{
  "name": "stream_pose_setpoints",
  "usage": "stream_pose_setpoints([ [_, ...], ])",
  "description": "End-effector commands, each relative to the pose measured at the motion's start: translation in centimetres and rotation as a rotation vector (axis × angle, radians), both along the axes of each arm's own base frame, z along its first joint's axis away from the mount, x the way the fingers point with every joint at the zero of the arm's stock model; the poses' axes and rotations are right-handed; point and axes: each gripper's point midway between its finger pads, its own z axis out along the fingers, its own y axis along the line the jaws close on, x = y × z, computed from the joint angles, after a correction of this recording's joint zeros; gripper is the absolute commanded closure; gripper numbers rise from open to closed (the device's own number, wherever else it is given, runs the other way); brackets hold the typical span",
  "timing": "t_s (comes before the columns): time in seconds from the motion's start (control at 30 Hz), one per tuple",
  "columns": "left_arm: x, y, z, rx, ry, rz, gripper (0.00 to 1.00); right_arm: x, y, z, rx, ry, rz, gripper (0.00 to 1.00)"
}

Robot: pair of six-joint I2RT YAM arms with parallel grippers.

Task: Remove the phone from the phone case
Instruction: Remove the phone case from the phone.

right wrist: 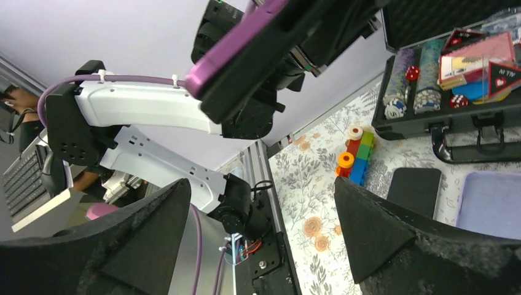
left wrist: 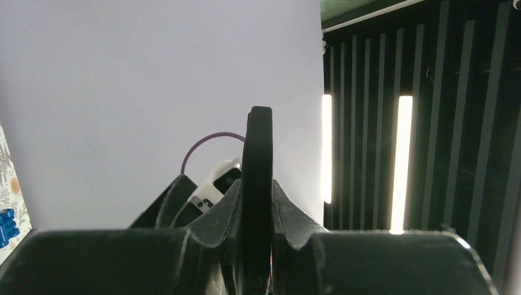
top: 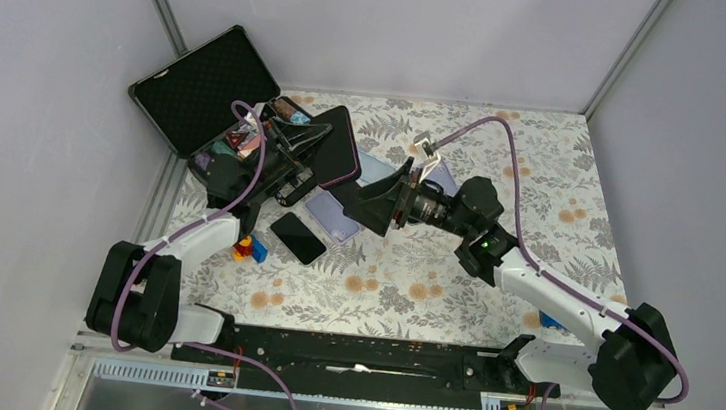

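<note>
Above mat (top: 412, 280): left jaws clamp phone case (top: 340, 151) edge; right jaws wide, near.

Phone case (right wrist: 264, 55): smooth matt black face with a satin purple rim. Phone (top: 297, 238): glossy black, glass-like. Right gripper (right wrist: 261, 190): pads (right wrist: 393, 239) of matt black material, coarse and grainy. Arm shells (right wrist: 147, 110): smooth, glossy white plastic. Table cover (top: 432, 282): matt printed floral cloth. Carrying case (top: 205, 84): lid lined with dimpled black foam. Toy bricks (right wrist: 356, 160): shiny coloured plastic.
</note>
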Motion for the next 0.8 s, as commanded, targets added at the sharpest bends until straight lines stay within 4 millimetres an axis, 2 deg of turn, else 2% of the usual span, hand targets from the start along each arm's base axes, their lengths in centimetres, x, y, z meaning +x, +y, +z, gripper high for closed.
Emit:
stream_pose_setpoints([
  [0.0, -1.4, 0.8, 2.8, -0.046, -0.102, 0.03, 1.0, 0.1, -0.1, 5.7, 0.135, -0.176, -0.062, 0.07],
  [0.2, -1.3, 0.8, 2.7, -0.046, -0.101, 0.03, 1.0, 1.2, -0.4, 7.9, 0.264, -0.149, -0.116, 0.2],
  [0.33, -1.3, 0.8, 2.7, -0.046, -0.102, 0.029, 1.0, 1.5, 0.0, 8.4, 0.291, -0.129, -0.105, 0.31],
  [0.57, -1.7, 0.9, 3.1, -0.068, -0.106, 0.01, 1.0, 2.4, 0.4, 7.3, 0.266, -0.093, -0.131, 0.47],
  [0.77, -2.1, 1.0, 3.9, -0.085, -0.124, -0.003, 1.0, 4.7, 0.2, 5.3, 0.197, -0.007, -0.239, 0.6],
])
